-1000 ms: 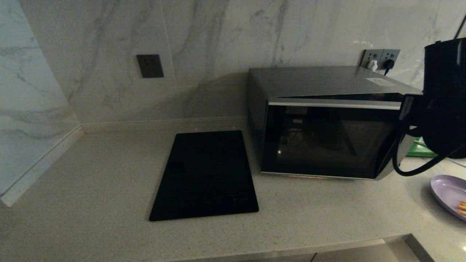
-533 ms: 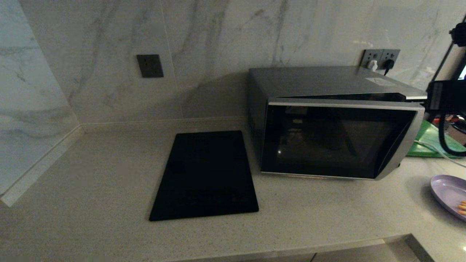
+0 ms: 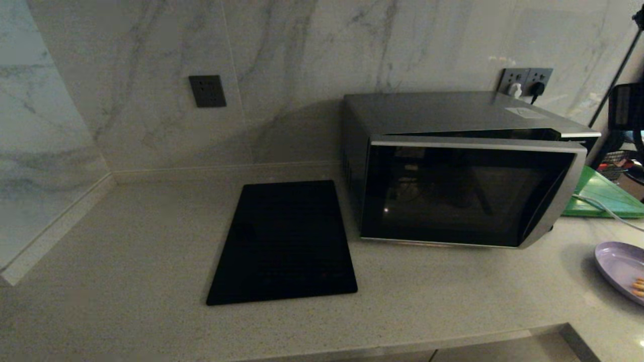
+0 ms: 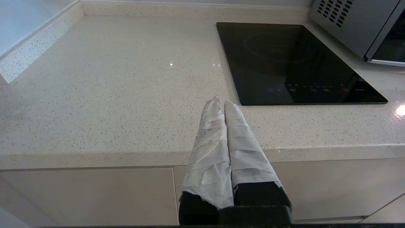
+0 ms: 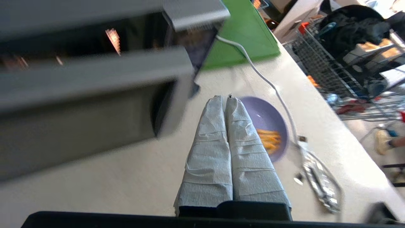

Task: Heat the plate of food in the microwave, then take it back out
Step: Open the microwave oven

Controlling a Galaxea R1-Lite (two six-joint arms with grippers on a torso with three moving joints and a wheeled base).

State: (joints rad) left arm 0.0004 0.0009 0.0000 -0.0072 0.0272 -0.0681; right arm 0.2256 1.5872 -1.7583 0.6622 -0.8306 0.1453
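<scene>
The black and silver microwave point(image 3: 455, 114) stands on the counter with its dark glass door point(image 3: 453, 196) ajar, swung out a little on the right side. The lavender plate of food point(image 3: 620, 266) lies on the counter to the microwave's right, cut by the picture's edge. In the right wrist view my right gripper point(image 5: 226, 97) is shut and empty, hovering above the counter just in front of the plate point(image 5: 273, 118) with its orange food pieces point(image 5: 269, 141), beside the door's free edge point(image 5: 172, 95). My left gripper point(image 4: 220, 102) is shut, parked over the counter's front edge.
A flat black panel point(image 3: 284, 241) is set into the counter left of the microwave. A green board point(image 3: 601, 196) lies behind the plate, and a white cable point(image 5: 269, 83) runs across it. A shiny metal object point(image 5: 319, 186) lies beside the plate. A wire rack point(image 5: 332, 63) stands off the counter's right end.
My right arm has pulled away from the microwave door's right end, moving rightward almost out of the head view. The door stays ajar. The left arm is still.
</scene>
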